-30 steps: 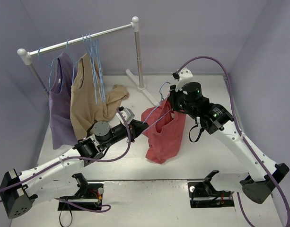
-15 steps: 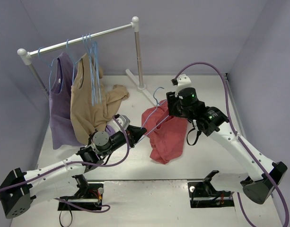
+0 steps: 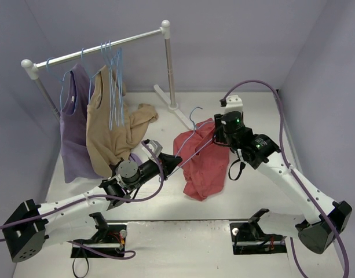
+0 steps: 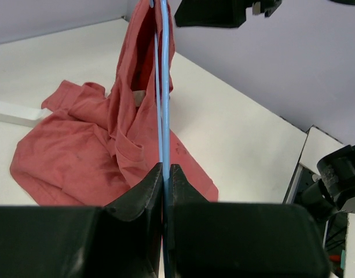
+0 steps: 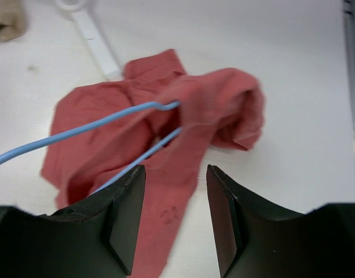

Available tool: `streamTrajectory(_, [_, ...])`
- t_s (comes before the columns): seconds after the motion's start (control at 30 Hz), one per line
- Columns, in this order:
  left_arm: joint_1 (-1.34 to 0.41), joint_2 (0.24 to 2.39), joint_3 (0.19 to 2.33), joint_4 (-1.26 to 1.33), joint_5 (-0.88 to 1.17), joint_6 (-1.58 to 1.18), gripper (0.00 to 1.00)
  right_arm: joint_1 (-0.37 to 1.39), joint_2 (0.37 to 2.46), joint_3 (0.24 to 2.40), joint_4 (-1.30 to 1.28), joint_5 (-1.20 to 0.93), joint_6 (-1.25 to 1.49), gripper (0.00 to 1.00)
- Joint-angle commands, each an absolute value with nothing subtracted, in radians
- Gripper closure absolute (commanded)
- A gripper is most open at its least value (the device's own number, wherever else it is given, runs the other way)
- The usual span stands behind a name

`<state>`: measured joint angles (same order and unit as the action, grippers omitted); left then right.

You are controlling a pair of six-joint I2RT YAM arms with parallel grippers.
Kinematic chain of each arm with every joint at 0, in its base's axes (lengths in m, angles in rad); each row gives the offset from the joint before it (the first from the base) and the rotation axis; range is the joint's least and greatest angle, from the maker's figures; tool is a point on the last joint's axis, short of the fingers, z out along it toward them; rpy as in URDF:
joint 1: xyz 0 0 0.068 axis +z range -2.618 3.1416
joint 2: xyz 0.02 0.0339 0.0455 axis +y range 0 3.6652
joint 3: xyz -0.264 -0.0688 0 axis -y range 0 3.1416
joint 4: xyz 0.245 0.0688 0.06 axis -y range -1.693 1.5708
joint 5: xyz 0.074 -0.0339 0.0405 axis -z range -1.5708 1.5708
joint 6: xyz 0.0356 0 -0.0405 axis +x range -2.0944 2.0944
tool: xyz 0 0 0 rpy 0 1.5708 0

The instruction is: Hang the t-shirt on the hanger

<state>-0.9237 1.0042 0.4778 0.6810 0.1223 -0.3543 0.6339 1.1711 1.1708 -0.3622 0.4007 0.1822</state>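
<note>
The coral-red t-shirt (image 3: 203,165) lies crumpled on the white table, with part of it draped over one end of the light-blue hanger (image 3: 189,142). My left gripper (image 3: 176,162) is shut on the hanger's wire and holds it tilted up, hook (image 3: 194,111) uppermost. In the left wrist view the wire (image 4: 163,87) runs straight up from my closed jaws into the shirt (image 4: 96,156). My right gripper (image 3: 218,136) is open and empty just above the shirt. In the right wrist view the hanger (image 5: 79,134) enters a fold of the shirt (image 5: 218,110) ahead of my open gripper (image 5: 176,174).
A clothes rack (image 3: 96,49) stands at the back left with a lilac top (image 3: 73,133), a tan garment (image 3: 108,127) and several spare blue hangers (image 3: 114,81). Its white foot (image 3: 177,113) lies on the table beside the shirt.
My right gripper has let go of the shirt and drawn back to the right. The raised part of the shirt has sunk a little. The left gripper lowered the hanger slightly.
</note>
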Motion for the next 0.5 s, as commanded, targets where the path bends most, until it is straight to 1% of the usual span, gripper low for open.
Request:
streamTrajectory(0.0, [-0.933,1.018,0.52,0.819,0.133,-0.372,1.0,0.572,1.134,1.141,-0.304,0.515,0.215,0.57])
streamTrajectory(0.47, [-0.935,1.008,0.527,0.818,0.146,-0.379,1.0,0.523,1.241,1.128,-0.167,0.46,0.181,0.58])
